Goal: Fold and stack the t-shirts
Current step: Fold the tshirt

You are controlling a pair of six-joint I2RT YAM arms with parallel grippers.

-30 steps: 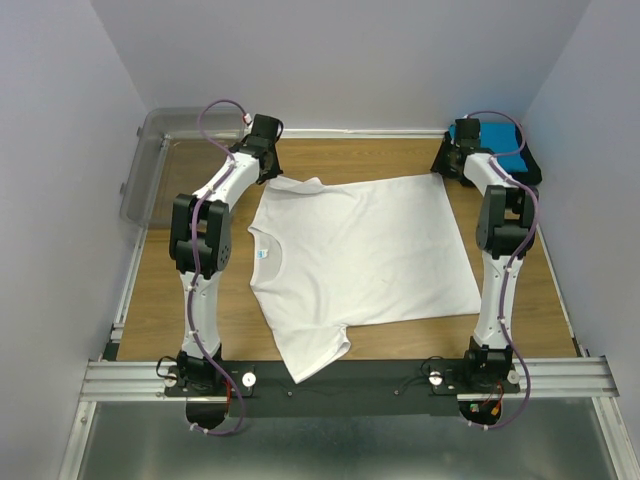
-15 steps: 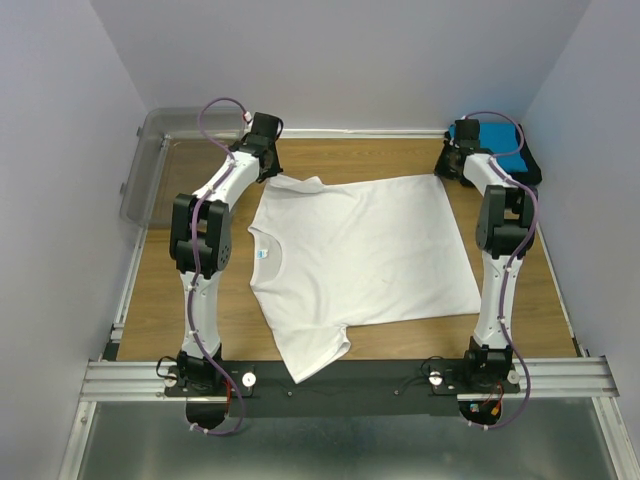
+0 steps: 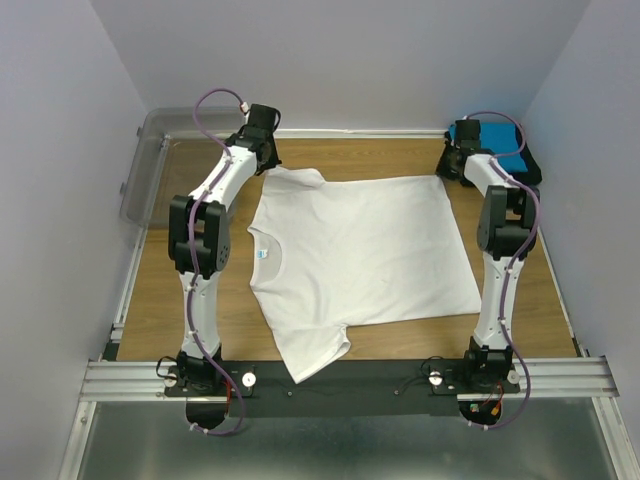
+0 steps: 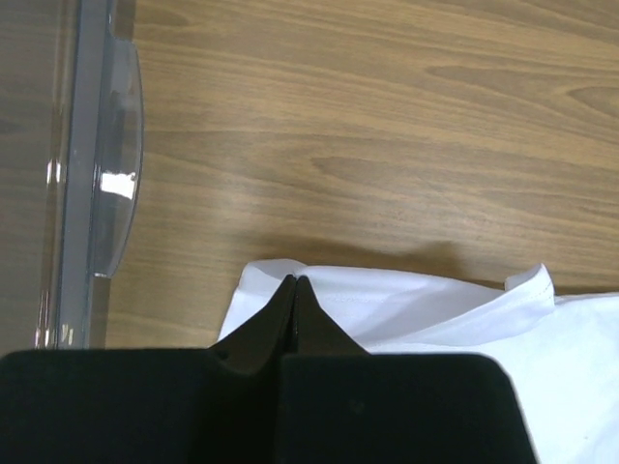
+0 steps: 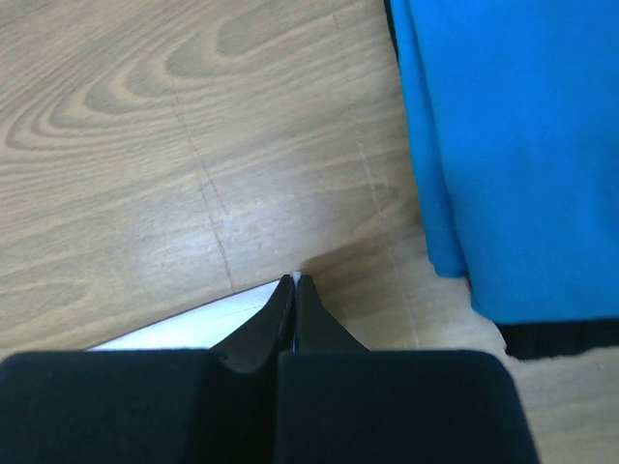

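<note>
The white t-shirt (image 3: 360,255) lies spread flat on the wooden table, neck with its blue label to the left, hem to the right. My left gripper (image 3: 268,165) is shut on the shirt's far sleeve (image 4: 387,304), the closed tips (image 4: 293,282) pinching its edge. My right gripper (image 3: 447,172) is shut on the shirt's far hem corner (image 5: 184,324), tips (image 5: 294,280) closed on it. The blue t-shirt (image 3: 505,158) lies folded at the far right corner, over the black one (image 3: 530,172); both also show in the right wrist view, the blue cloth (image 5: 513,155) above the black edge (image 5: 561,338).
A clear plastic bin (image 3: 155,175) stands at the far left, its rim in the left wrist view (image 4: 97,184). Purple walls close in the table on three sides. Bare wood (image 3: 170,290) lies left of the shirt.
My left gripper has moved slightly up and away toward the far edge, drawing the far sleeve with it. The right gripper has just shut and is moving.
</note>
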